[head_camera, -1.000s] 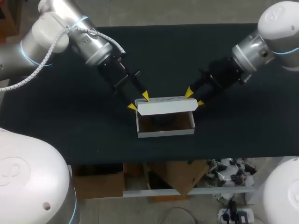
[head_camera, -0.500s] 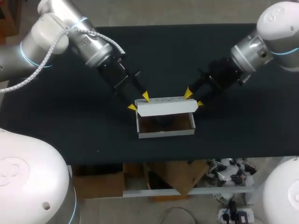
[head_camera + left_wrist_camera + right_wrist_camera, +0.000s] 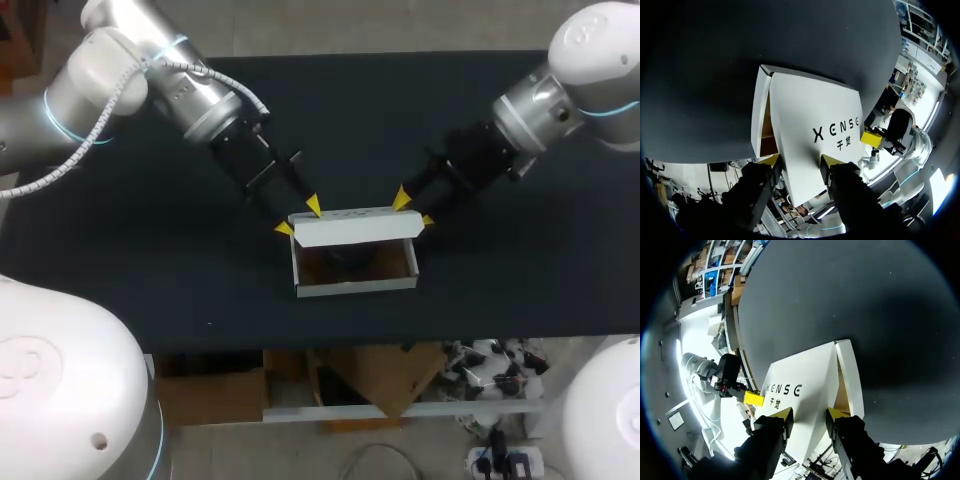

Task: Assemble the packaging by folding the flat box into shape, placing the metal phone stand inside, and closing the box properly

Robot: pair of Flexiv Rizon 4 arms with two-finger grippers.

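Head view shows the white box (image 3: pixel 355 286) on the black table (image 3: pixel 150 270), a little below the centre of the frame. It is already folded into shape, and its brown interior is open toward the lower edge of the frame. Its lid (image 3: pixel 355 230) stands up from the far wall, tilted and not yet closed. A dark shape (image 3: pixel 345 258) lies inside, too dim to identify.

The left gripper (image 3: pixel 298 217) comes in from the upper left and sits at the lid's left end. Its jaws are spread wide, with one yellow tip behind the lid's top edge and the other beside its left corner. The right gripper (image 3: pixel 416 209) comes in from the upper right and mirrors this at the lid's right end, its jaws just as wide.

Seen from the left wrist, the printed lid (image 3: pixel 810 115) runs ahead of the left gripper (image 3: pixel 800 160). One fingertip (image 3: pixel 771 160) is at the lid's corner next to the box's side wall (image 3: pixel 759 115). The other lies against the lid's outer face, so nothing is clamped. The right gripper (image 3: pixel 871 139) shows at the lid's far end.

Seen from the right wrist, the right gripper (image 3: pixel 810 414) likewise rests spread against the near end of the lid (image 3: pixel 800 380), grasping nothing. The box's end wall (image 3: pixel 850 375) is just beside one finger, and the left gripper (image 3: pixel 754 398) is at the opposite end.
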